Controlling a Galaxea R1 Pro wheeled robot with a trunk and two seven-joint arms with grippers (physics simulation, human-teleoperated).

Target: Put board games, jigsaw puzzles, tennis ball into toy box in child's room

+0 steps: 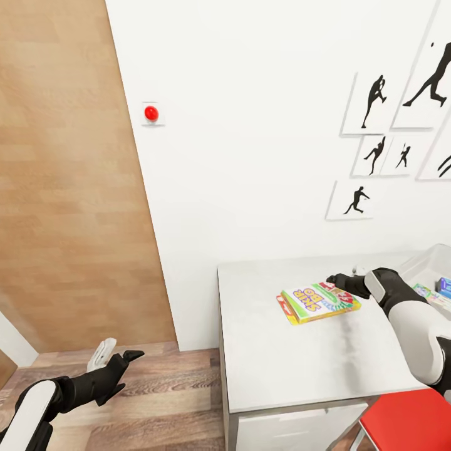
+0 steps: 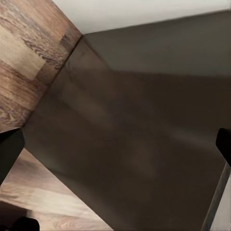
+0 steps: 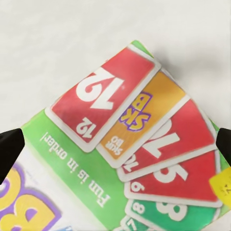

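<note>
Green-edged board game point(image 1: 319, 302) lies flat on the pale table point(image 1: 294, 357), roughly mid-top, slightly skewed to the table edges. A red-edged flat item point(image 1: 285, 308) pokes out from under its left side; can't tell what it is.

Right gripper point(image 1: 341, 283) sits at the game's far right corner, fingers low over or on the cover; contact not certain in head view. Right wrist view looks straight down on the cover point(image 3: 130, 159): red "12" card, orange card, more red and green number cards, "Fun is in order!" text. Dark fingertips point(image 3: 9, 149) at both side edges of that view, spread wide w/ the cover between them, so the claw is open, nothing clamped.

Toy box point(image 1: 432, 266) at the table's far right, near the right forearm, w/ blue and green printed items inside point(image 1: 441, 288).

Table left edge is straight, drops to wood floor point(image 1: 169, 388). Front edge has a white drawer face below. Red seat point(image 1: 410, 423) at the table's near right corner.

Left gripper point(image 1: 116, 360) hangs low over the floor, well apart from the table, fingers spread, holding nothing. Left wrist view: dark panel point(image 2: 144, 134), wood floor.

White wall point(image 1: 263, 125) behind the table w/ black silhouette pictures point(image 1: 376, 103), a red button point(image 1: 151, 113); wood panel point(image 1: 69, 169) to the left.
</note>
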